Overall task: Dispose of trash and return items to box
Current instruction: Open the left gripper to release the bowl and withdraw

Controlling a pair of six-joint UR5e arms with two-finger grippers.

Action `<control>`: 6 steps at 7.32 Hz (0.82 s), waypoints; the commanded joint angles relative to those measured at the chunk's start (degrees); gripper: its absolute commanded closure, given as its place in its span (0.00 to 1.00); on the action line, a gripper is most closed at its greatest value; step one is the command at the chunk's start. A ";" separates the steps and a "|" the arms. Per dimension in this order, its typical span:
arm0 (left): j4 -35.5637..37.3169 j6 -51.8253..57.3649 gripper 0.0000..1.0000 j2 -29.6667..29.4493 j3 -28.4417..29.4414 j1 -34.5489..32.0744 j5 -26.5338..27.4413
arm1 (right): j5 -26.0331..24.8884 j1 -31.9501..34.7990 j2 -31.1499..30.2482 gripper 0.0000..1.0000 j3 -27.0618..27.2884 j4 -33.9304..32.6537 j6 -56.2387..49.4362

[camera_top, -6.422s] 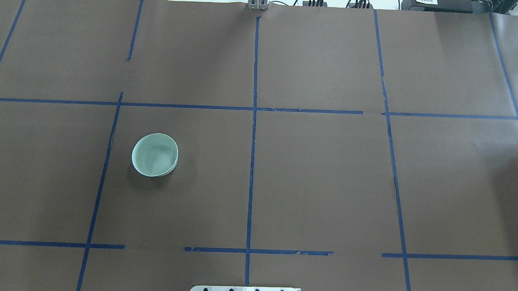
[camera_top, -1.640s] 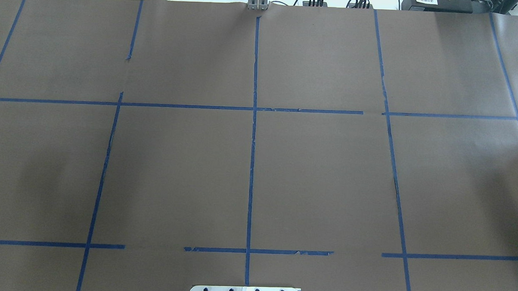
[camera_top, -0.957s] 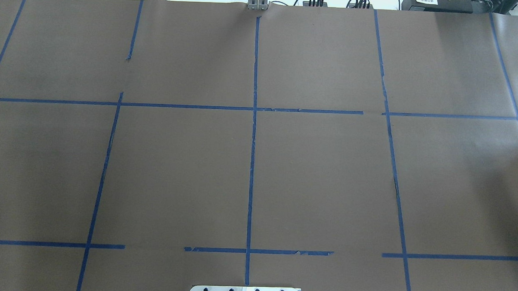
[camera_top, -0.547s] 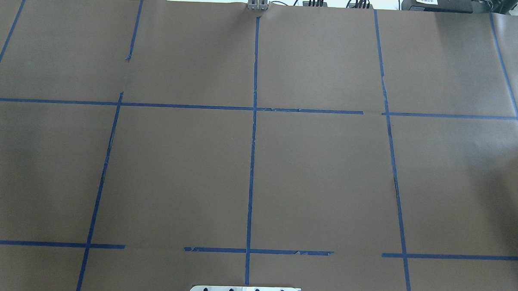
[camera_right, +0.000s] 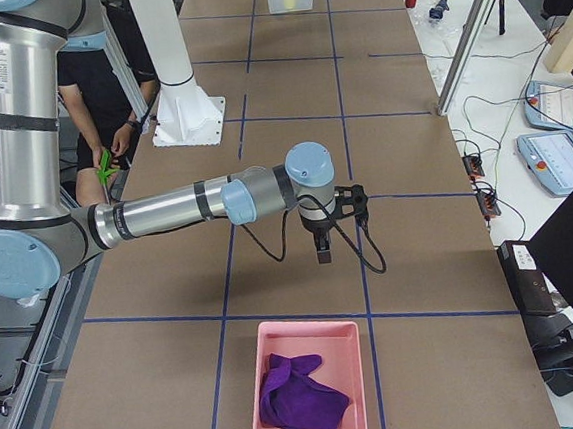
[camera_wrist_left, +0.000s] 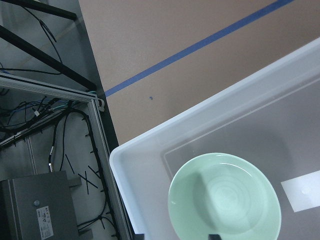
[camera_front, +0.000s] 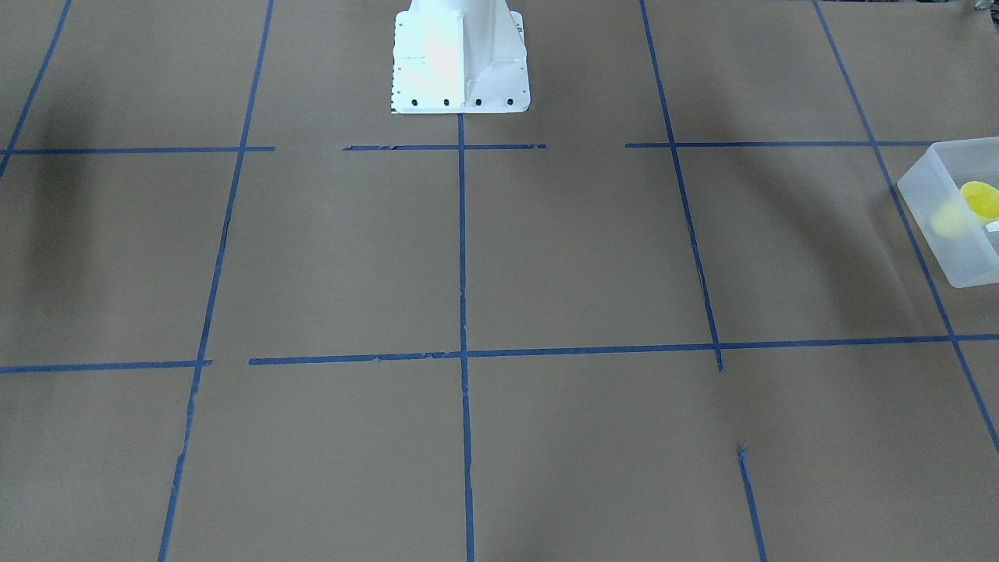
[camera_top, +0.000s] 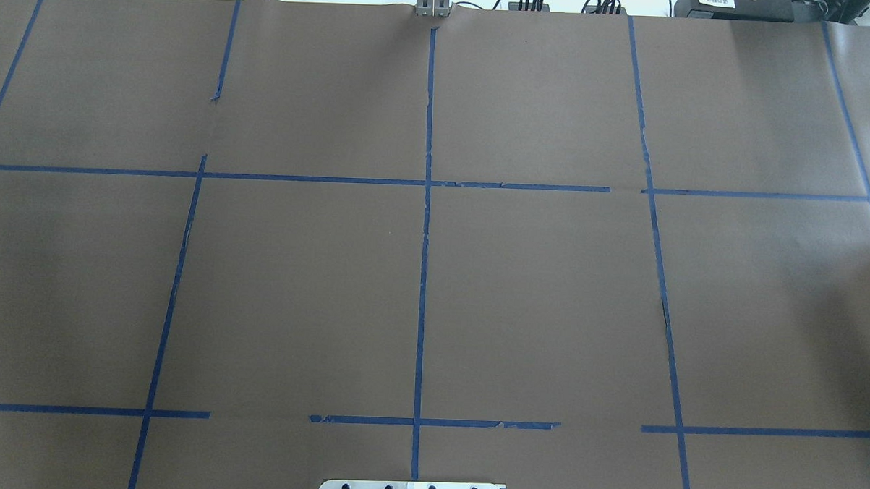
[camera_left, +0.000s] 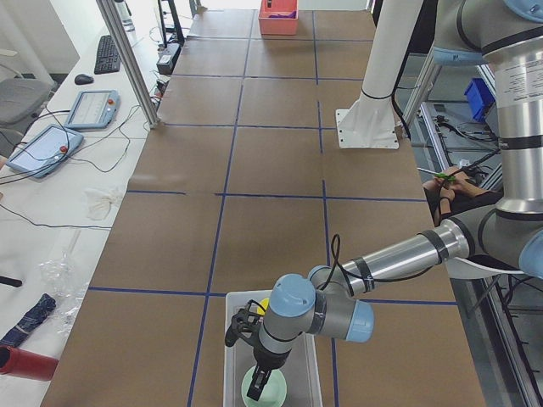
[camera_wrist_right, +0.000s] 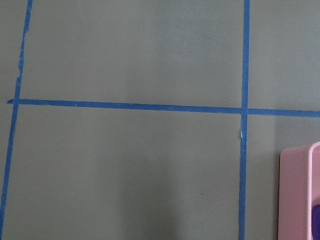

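The mint bowl point(camera_wrist_left: 225, 197) lies inside the frosted white box point(camera_wrist_left: 200, 115), seen from straight above in the left wrist view. In the exterior left view my left gripper point(camera_left: 259, 373) hangs over the box point(camera_left: 236, 356), its tips at the bowl point(camera_left: 270, 392); it is about half open and opening. The yellow cup point(camera_front: 982, 199) sits in the box point(camera_front: 948, 234) at the table's end. My right gripper point(camera_right: 323, 251) hovers over bare table beyond the pink bin; its state cannot be told.
A pink bin point(camera_right: 306, 383) holds a purple cloth point(camera_right: 297, 394) at the table's right end; its rim shows in the right wrist view point(camera_wrist_right: 295, 195). The robot's white base point(camera_front: 459, 55) stands mid-table. A person point(camera_right: 109, 140) sits behind the robot.
The mint bowl stood on the table's left part 6.4 s ago and has been gone from the overhead view since 1.6 s ago. Nothing else differs there.
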 commanded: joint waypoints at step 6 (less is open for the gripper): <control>29.98 -16.56 0.00 -10.97 -14.90 0.59 -17.01 | 0.30 0.10 0.00 0.00 -0.30 -0.16 0.92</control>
